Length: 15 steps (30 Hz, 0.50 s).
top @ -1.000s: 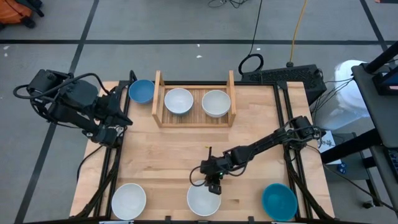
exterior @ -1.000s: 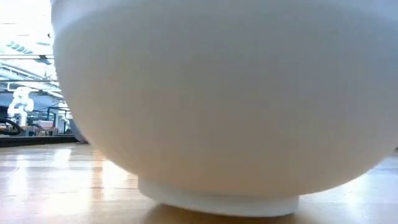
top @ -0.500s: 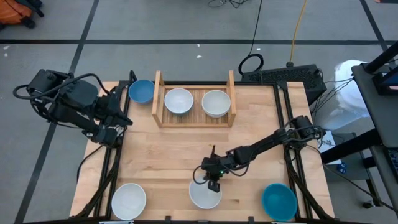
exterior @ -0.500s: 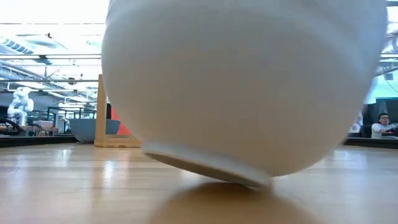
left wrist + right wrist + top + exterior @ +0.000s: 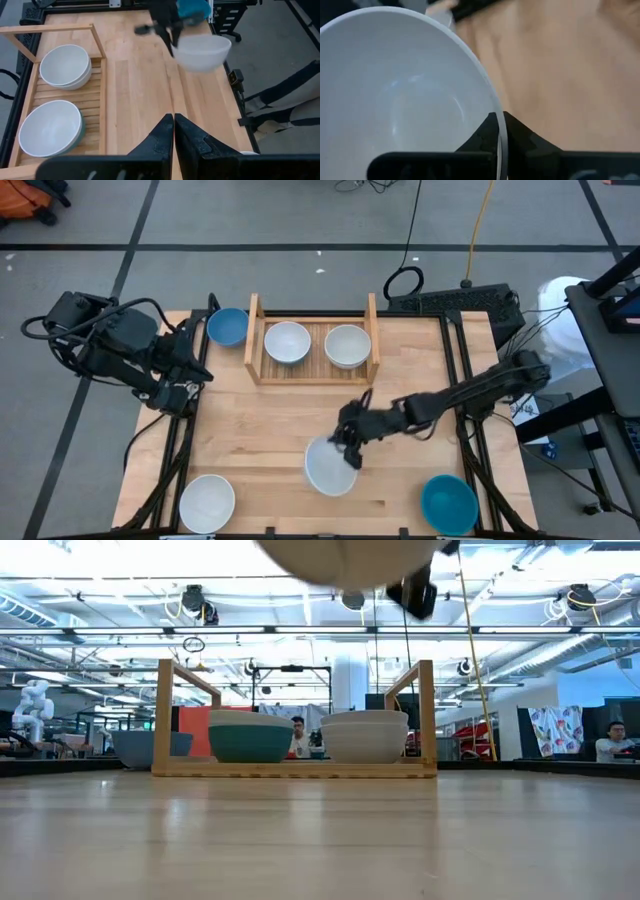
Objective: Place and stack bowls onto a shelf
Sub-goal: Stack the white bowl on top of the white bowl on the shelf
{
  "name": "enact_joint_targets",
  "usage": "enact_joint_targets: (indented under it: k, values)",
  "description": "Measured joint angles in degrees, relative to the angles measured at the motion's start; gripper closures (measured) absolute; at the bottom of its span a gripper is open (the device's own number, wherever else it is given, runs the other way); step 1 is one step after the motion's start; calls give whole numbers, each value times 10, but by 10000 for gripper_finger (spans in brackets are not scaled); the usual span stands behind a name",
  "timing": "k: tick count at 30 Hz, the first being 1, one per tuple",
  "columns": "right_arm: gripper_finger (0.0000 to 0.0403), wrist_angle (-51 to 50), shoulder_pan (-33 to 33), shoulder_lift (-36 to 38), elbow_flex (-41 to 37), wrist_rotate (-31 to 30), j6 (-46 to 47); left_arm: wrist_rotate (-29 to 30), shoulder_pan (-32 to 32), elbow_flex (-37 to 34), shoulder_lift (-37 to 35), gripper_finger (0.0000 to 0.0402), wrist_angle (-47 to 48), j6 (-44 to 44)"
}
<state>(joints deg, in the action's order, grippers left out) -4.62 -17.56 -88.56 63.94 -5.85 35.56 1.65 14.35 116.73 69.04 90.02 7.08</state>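
Observation:
My right gripper is shut on a white bowl held above the middle of the table; the low view shows only the bowl's underside. The wooden shelf stands at the far edge with two bowl stacks on its slats, one at the left and one at the right. In the low view the left stack's lower bowl is teal. My left gripper waits shut, high at the table's left edge. My right gripper holds the white bowl by its rim, on the side toward the table's far right. One finger is inside the bowl and one outside. The fingers come from the table's right, slanting down. The bowl is lifted clear of the table, mouth up.
A blue bowl sits just left of the shelf. A white bowl rests at the near left corner and a blue one at the near right. Bare wood lies between the shelf and the held bowl.
My right gripper has taken hold of the white bowl's rim on the side toward the table's far right, tipped the bowl onto its foot's edge, then gone up and toward the far edge. The bowl is now lifted clear of the table.

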Motion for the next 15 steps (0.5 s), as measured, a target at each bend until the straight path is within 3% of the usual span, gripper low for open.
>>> enact_joint_targets:
  k: [8, 15]
  values:
    - [402, -87, 89, 130, 0, -30, -104, 30, 0, 0, 0, 382, 0, -12]
    - [403, -100, 232, 182, 0, 84, -168, 64, 0, 0, 0, 382, 0, 8]
